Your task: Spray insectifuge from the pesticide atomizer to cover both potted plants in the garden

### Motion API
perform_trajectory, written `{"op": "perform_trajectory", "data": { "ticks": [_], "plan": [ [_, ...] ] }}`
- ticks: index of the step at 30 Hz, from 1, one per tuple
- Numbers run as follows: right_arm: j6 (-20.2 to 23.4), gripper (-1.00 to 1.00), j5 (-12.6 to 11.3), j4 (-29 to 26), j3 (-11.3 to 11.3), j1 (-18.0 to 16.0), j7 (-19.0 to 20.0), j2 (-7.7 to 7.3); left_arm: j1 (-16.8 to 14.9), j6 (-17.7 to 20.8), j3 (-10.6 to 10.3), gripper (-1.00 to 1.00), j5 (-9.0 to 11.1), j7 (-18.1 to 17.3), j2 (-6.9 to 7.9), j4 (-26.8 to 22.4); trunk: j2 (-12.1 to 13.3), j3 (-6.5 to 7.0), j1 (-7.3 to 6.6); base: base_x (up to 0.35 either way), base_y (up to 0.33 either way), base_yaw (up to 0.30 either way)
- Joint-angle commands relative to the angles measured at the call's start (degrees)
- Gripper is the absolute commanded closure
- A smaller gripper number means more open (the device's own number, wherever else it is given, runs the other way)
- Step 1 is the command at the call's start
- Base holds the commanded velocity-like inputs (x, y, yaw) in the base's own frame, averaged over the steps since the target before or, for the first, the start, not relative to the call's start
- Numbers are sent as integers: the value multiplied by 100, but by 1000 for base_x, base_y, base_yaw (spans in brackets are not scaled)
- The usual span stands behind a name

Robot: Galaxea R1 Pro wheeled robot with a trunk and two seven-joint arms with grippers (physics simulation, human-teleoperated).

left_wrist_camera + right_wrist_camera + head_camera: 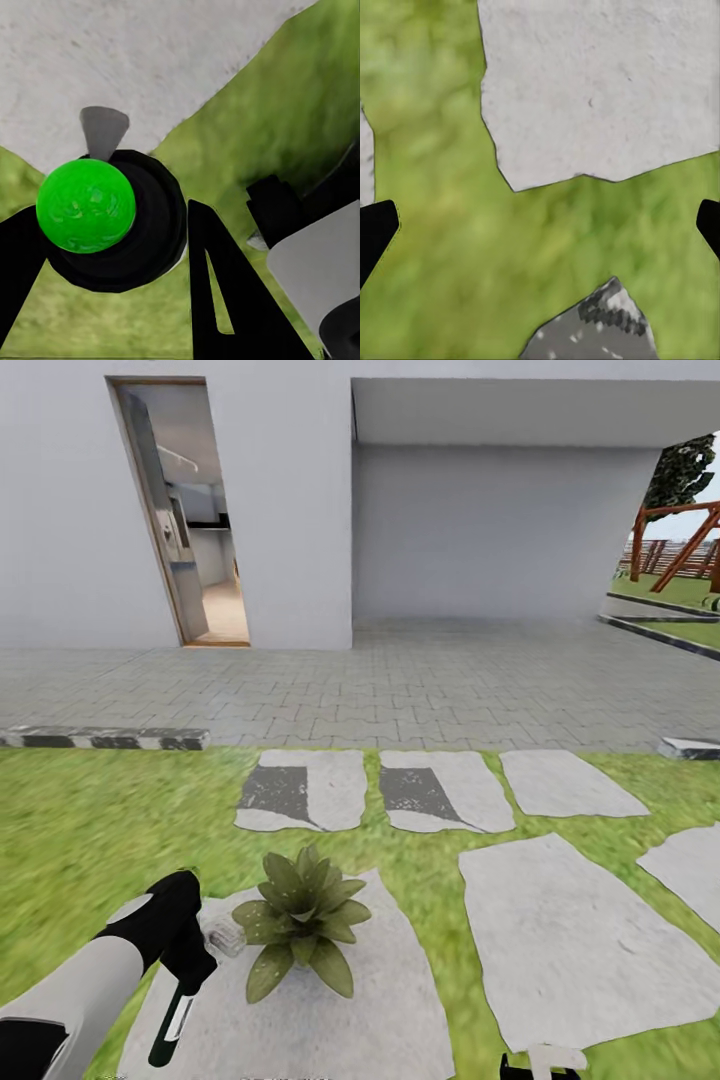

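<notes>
Atomizer (101,217): in the left wrist view a black round body with a bright green ball-like cap sits between the left gripper's (112,247) black fingers (217,285), which close in on both sides, so it is held. In the head view the left gripper (185,960) sits at lower left, pointing down over a grey stepping stone (370,1020), with a pale translucent bit of the atomizer next to it.

One potted plant (300,922) stands lower centre-left on that same stone, just beside the left gripper: a low olive-green rosette, pot hidden.

Right gripper (540,225): black fingertips (375,229) at opposite frame edges, spread wide, nothing between them; lawn (450,247) and stones below.

Around this: more stepping stones mid-frame, then grey paving (400,680) and a white house wall with an open doorway (190,520) at upper left. Wooden frame (680,545) and tree at upper right.
</notes>
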Motion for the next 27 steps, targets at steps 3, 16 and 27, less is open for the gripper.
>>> {"op": "perform_trajectory", "data": {
  "ticks": [3,16,27],
  "plan": [
    [-18,-100,63,12,-39,-5,-28,-1,70,28,-1,100,2,-20,206,-59,-2,-12,-1,0,-1,255],
    [-18,-100,58,13,-37,-5,-22,-3,92,26,5,100,124,70,261,-73,-2,-29,-1,0,-5,157],
    [-18,-100,56,11,-39,-5,-22,-3,178,-3,6,100,360,259,255,-3,-2,-29,-1,31,-234,1]
  ]
}}
